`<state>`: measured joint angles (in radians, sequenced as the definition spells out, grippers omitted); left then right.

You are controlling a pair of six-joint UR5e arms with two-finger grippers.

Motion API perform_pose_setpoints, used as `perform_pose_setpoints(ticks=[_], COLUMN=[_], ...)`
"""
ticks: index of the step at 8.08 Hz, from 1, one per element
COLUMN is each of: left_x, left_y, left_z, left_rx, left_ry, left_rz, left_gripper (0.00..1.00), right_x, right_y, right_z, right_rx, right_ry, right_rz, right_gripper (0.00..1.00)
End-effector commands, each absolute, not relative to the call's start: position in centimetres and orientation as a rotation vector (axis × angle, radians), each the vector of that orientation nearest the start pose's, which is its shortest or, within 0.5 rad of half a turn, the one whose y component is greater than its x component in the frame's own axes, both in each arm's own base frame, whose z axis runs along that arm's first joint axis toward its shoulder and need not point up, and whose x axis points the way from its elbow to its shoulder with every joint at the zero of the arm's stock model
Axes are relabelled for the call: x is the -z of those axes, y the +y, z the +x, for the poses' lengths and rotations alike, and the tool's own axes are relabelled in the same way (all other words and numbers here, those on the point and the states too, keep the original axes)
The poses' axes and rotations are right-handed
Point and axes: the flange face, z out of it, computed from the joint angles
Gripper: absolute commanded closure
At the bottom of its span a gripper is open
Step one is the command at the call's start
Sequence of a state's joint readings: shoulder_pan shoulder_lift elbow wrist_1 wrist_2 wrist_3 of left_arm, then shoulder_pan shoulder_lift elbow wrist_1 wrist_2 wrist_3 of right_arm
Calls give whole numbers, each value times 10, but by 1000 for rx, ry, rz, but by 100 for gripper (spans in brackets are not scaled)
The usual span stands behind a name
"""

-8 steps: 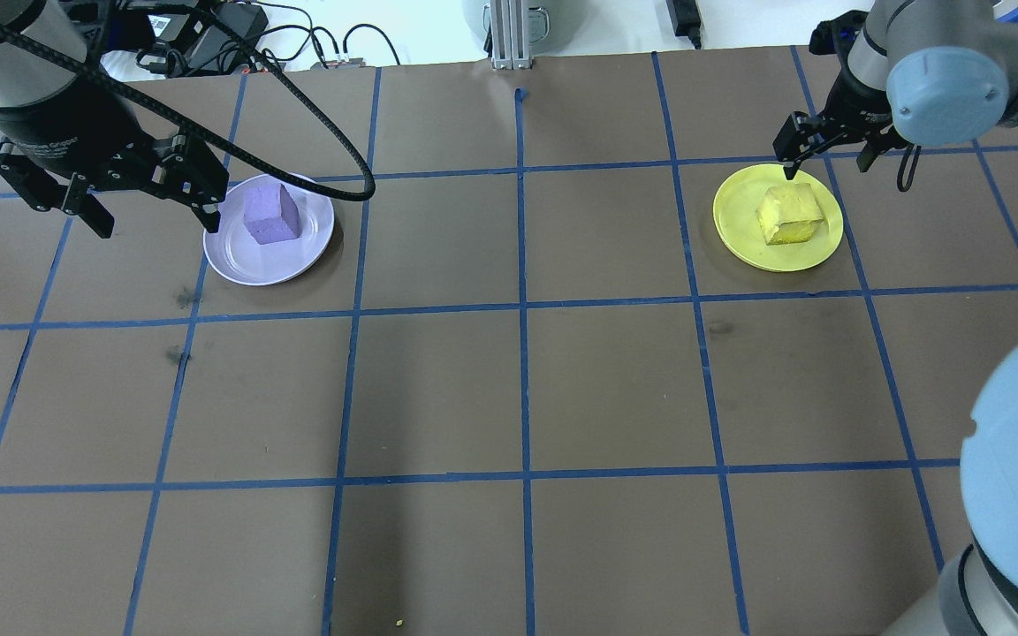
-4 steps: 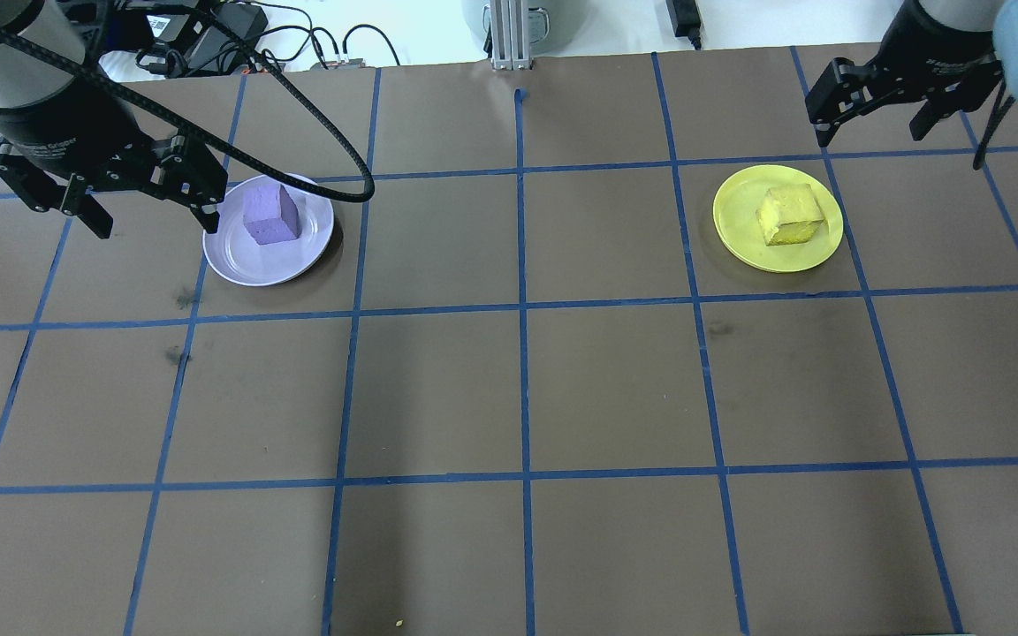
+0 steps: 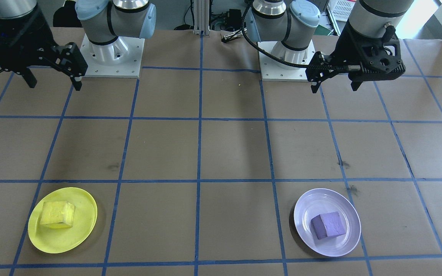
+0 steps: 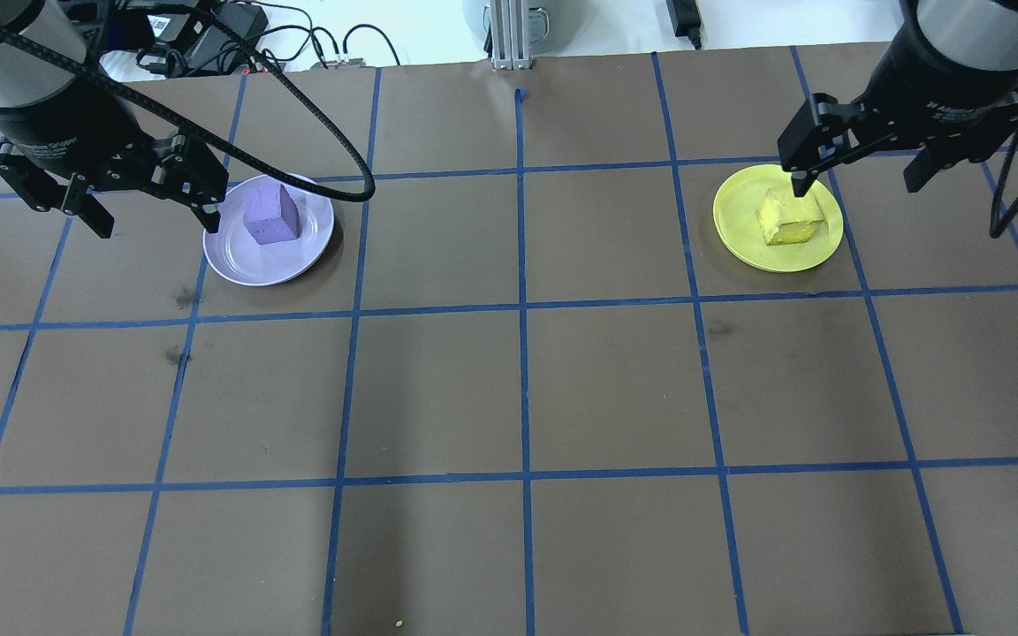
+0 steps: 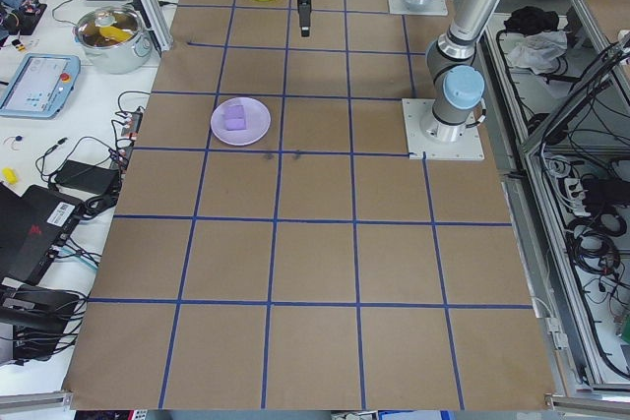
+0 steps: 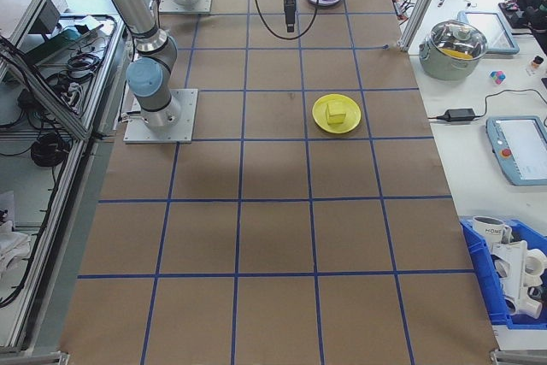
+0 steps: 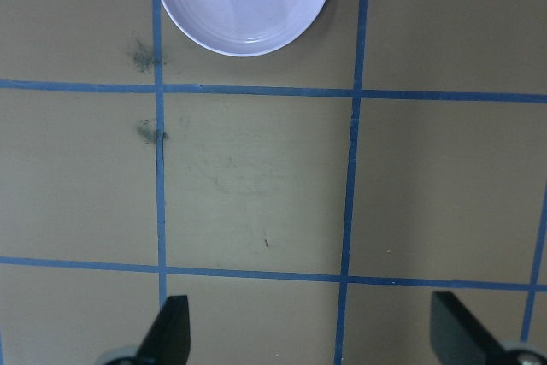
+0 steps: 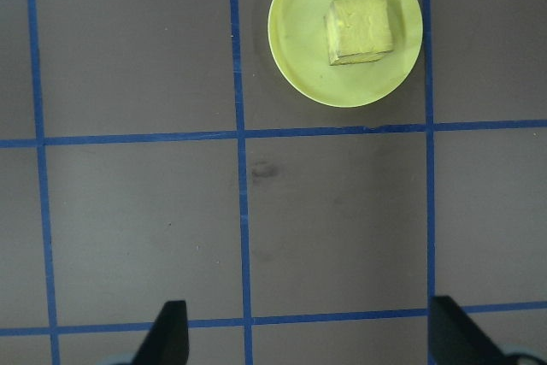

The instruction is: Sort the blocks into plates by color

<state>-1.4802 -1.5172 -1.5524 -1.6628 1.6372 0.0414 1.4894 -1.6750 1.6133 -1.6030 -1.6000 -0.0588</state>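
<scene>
**Sorting appears complete, both grippers empty and raised**

Resting on matching plates, both blocks are seen low in the front-facing view: the yellow block (image 3: 57, 214) lies on the yellow plate (image 3: 78, 237) at lower left, toward that plate's upper-left part, and the purple block (image 3: 328, 225) lies near the middle of the lavender plate (image 3: 343, 246) at lower right. No loose block is seen on the brown table (image 3: 221, 153) with its blue tape grid.

The left gripper (image 3: 335, 82) is shown at upper right of the front-facing view, its fingers spread wide with nothing between them. The right gripper (image 3: 54, 81) is shown at upper left, likewise wide apart and empty. In each wrist view the two fingertips stand at the bottom corners of the frame with bare table between them, and the plate is seen at the top edge.

The deciding relation is that each block lies well away from its gripper, toward the bottom of the front-facing frame, the purple block on the side of the left arm and the yellow block on the side of the right arm. The blocks are roughly cubic, so no long axis is to be reckoned with. Since each colour is already matched, no further grasp is judged necessary; only a retreat of the arms is likely called for.
</scene>
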Motion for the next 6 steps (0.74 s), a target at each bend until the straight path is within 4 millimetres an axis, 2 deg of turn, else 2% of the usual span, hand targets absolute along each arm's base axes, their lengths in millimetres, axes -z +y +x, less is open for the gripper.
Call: perform_pose_setpoints(ticks=[1, 6], left_x=[-512, -512], left_y=[-477, -476], left_z=[-92, -93], left_rx=[-34, -31], left_ry=[3161, 3170], left_rz=[-80, -68], left_gripper=[0, 0], right_x=[-517, -519], right_y=[-455, -454], right_z=[120, 120], right_rx=[143, 145], right_ry=[3123, 3122], right_rz=[-42, -37], right_gripper=[0, 0])
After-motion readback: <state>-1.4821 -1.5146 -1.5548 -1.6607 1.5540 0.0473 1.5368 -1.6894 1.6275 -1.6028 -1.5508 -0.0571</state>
